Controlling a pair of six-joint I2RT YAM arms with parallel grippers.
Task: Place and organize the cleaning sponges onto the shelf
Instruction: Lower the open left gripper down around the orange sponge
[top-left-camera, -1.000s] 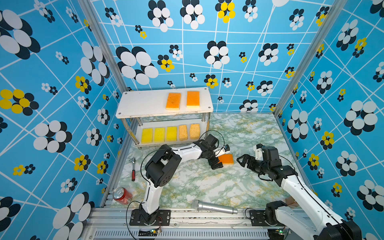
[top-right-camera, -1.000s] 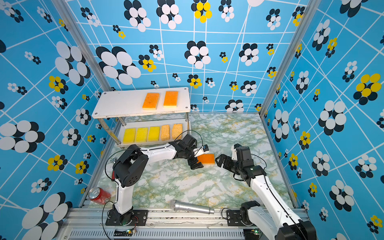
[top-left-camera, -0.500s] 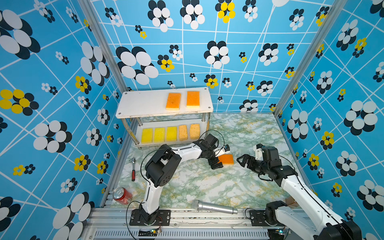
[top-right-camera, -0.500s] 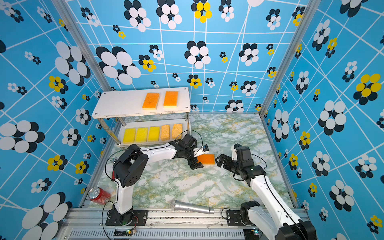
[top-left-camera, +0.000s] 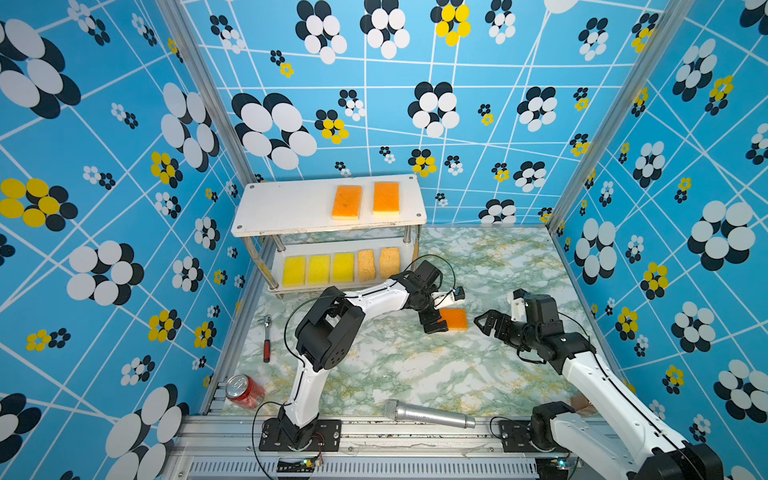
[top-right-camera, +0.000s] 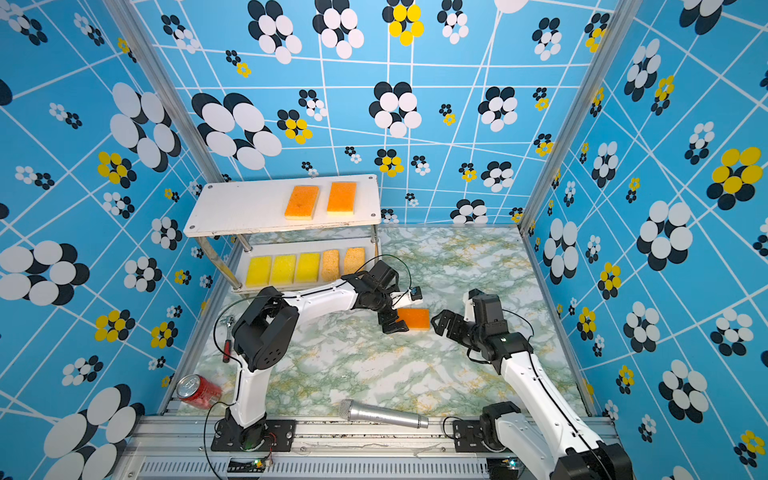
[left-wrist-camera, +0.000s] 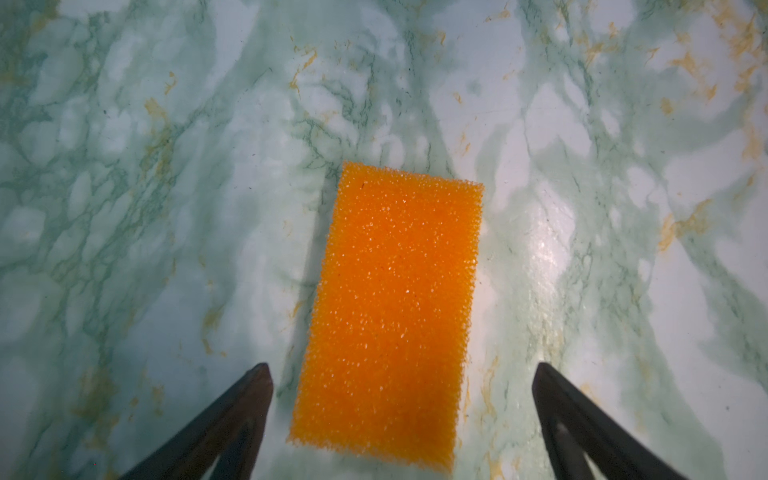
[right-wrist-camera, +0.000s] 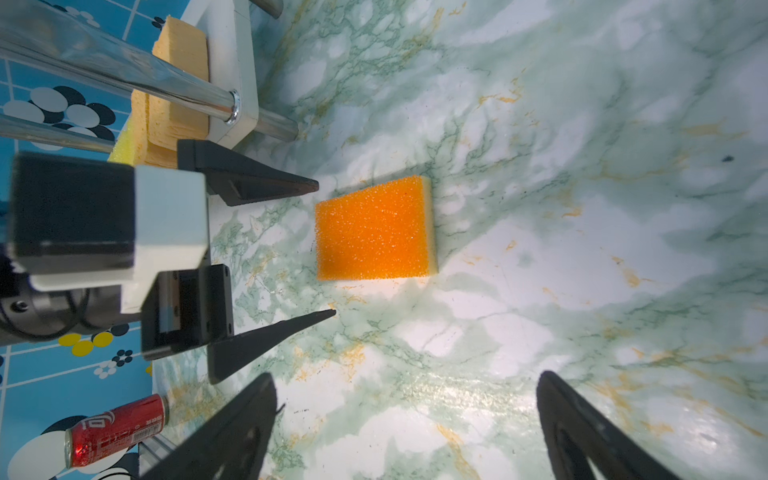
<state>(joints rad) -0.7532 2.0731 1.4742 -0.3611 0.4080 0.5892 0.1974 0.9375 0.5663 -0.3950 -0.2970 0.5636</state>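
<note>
Marble tabletop (top-left-camera: 415, 374) has the last orange sponge (left-wrist-camera: 390, 299) lying flat near the shelf (top-left-camera: 291, 208), left gripper (left-wrist-camera: 401, 370) spread wide around its near end, seemingly not touching, so next: drop and pinch.

It looks like a robotics lab test cell rather than a lived-in room. It's a small booth whose walls (top-left-camera: 104, 208) are papered in a blue flower print and framed by aluminium posts (top-left-camera: 208, 95). A left arm (top-left-camera: 374, 297) and a right arm (top-left-camera: 598, 382) are bolted to a metal rail (top-left-camera: 395, 436) along the front of the marble-look worktop (top-left-camera: 415, 365). Stray props sit about: a shelf (top-left-camera: 291, 208), a soda can (top-left-camera: 244, 391) and a microphone (top-left-camera: 428, 414).
</note>
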